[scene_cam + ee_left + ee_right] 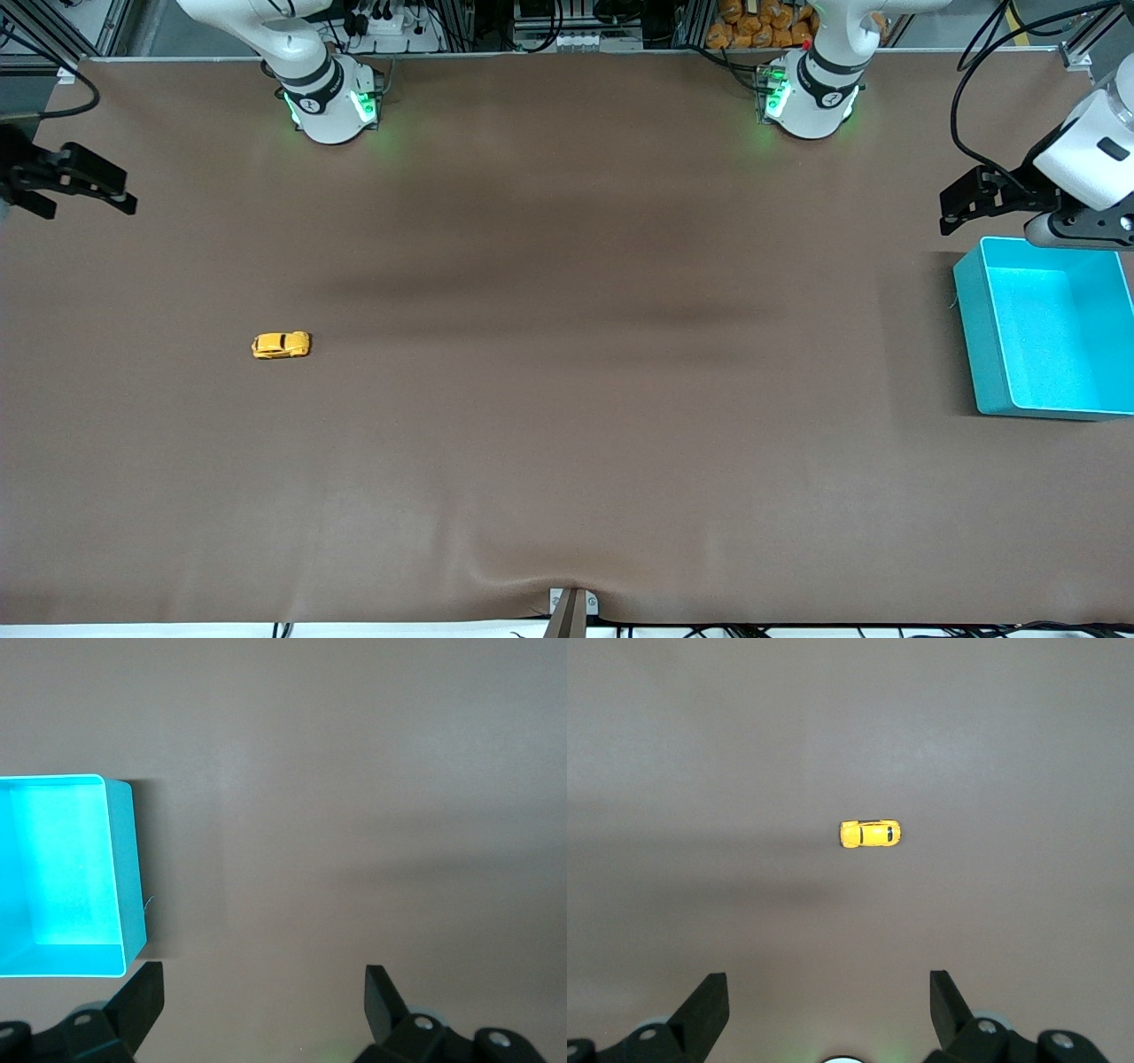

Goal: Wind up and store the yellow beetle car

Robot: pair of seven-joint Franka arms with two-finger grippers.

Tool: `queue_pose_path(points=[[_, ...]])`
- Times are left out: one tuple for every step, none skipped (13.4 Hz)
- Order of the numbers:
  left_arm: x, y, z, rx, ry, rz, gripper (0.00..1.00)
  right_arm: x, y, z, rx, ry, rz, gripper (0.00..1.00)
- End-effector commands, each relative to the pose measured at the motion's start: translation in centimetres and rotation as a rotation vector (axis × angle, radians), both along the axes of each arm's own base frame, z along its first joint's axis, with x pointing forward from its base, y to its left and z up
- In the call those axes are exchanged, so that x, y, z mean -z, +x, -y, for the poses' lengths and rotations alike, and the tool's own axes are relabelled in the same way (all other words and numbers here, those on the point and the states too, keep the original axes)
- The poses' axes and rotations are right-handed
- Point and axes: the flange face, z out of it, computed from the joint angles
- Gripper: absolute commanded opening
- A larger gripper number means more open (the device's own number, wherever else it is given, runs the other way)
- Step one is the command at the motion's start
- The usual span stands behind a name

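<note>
The yellow beetle car (281,345) stands on its wheels on the brown table, toward the right arm's end. It also shows in the right wrist view (870,834), well clear of the fingers. My right gripper (89,206) is open and empty, up over the table's edge at the right arm's end; it shows open in its wrist view (829,997). My left gripper (948,213) is open and empty, up over the table beside the teal bin (974,337); it shows open in its wrist view (264,992). The bin (124,868) holds nothing.
The brown cloth (567,399) covers the whole table, with a ripple at the edge nearest the front camera. The two arm bases (332,102) (808,97) stand along the table's farthest edge. The bin sits at the left arm's end.
</note>
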Motion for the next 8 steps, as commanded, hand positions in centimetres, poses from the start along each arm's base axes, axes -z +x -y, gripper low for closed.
queue_pose_path(points=[[-0.71,-0.7,0.22,0.005,-0.017,-0.006,1.0,-0.2,-0.9,0.22,0.007,-0.009,0.016,1.0],[-0.7,-0.72,0.38,0.008,-0.017,-0.006,1.0,-0.27,-0.9,0.34,0.006,-0.005,0.018,1.0],[-0.7,-0.72,0.39,0.008,-0.017,-0.006,1.0,-0.41,-0.9,0.34,0.006,-0.005,0.021,1.0],[-0.7,-0.72,0.39,0.008,-0.017,-0.006,1.0,-0.5,-0.89,0.41,0.007,-0.004,0.024,1.0],[-0.78,-0.71,0.32,0.006,-0.019,-0.004,1.0,-0.55,-0.82,0.45,0.008,-0.001,0.03,1.0],[-0.78,-0.72,0.4,0.009,-0.019,-0.004,1.0,-0.56,-0.8,0.59,0.013,0.002,0.031,1.0],[-0.78,-0.71,0.34,0.008,-0.02,-0.004,1.0,-0.65,-0.84,0.82,0.017,0.004,0.034,1.0],[-0.78,-0.71,0.3,0.007,-0.025,-0.005,1.0,-0.58,-0.79,0.87,0.02,0.005,0.033,1.0]])
